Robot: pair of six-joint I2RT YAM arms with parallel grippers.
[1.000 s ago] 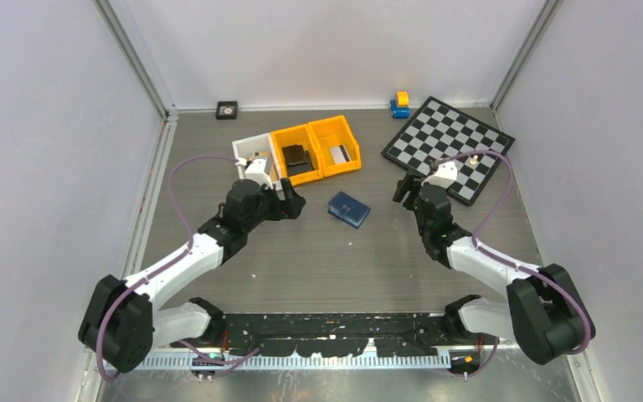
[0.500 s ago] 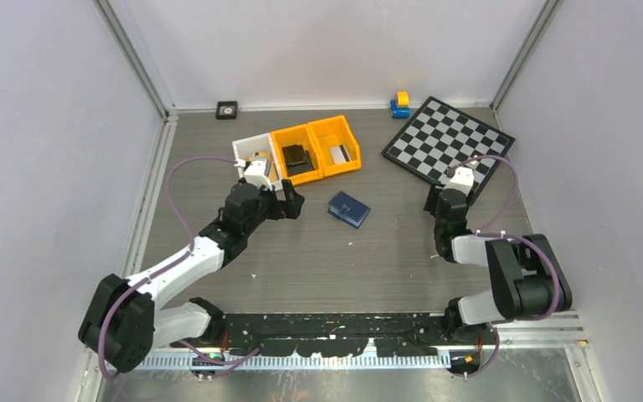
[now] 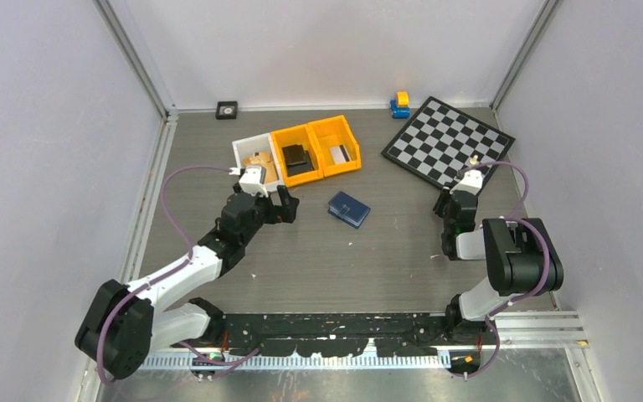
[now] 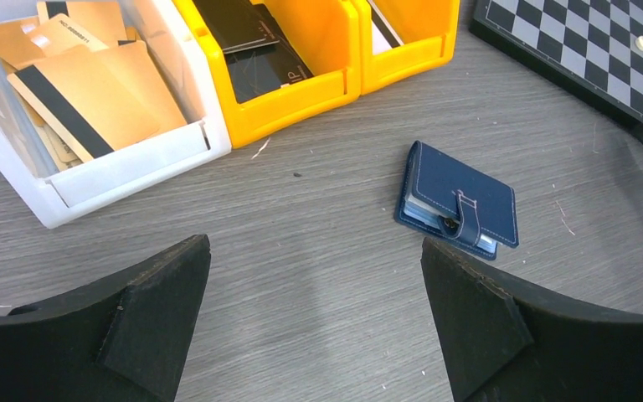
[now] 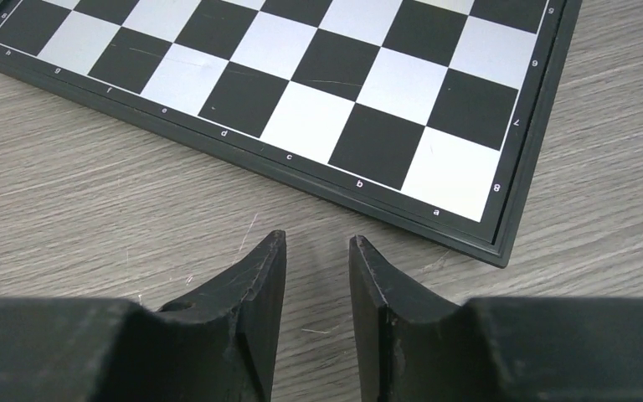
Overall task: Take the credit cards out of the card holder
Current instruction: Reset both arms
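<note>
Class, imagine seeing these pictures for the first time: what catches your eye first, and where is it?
The two bright orange bins at the back centre stand out most, with the chessboard set askew at the back right. The small navy card holder lies closed mid-table.

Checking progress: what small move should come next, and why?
Probably ease the left tool forward to the holder: its jaws stand wide and empty, the holder lies snapped shut just ahead, and the right tool sits off by the chessboard.
</note>
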